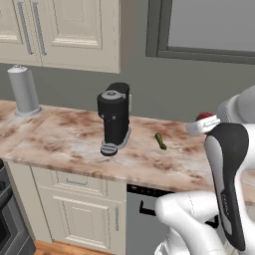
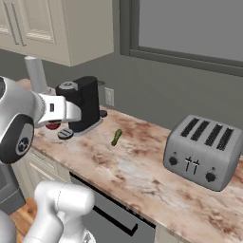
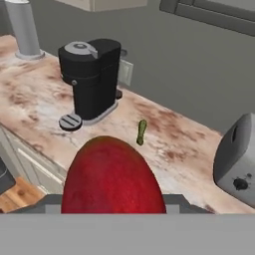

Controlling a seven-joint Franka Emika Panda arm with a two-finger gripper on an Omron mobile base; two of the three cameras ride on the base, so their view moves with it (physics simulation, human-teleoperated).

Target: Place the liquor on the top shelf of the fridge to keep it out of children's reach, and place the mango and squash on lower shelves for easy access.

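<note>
Marble counter (image 3: 174, 144); mango (image 3: 112, 177) (unlabelled) in hand (image 3: 113, 201)

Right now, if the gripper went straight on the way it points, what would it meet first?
The gripper holds the mango, which hides the line ahead. Beyond it, the hand view looks down at the counter near the squash, so probably the counter first; depth is unclear.

I see a deep red mango (image 3: 113, 177), a dark green squash (image 3: 142, 132) on the tan-and-rust marbled counter (image 2: 142, 166), right of the black coffee machine (image 3: 92, 79). Silver-grey toaster (image 2: 206, 149) further right of that machine; cream cabinets (image 1: 74, 30) above it, grey wall (image 1: 149, 84) behind.
</note>
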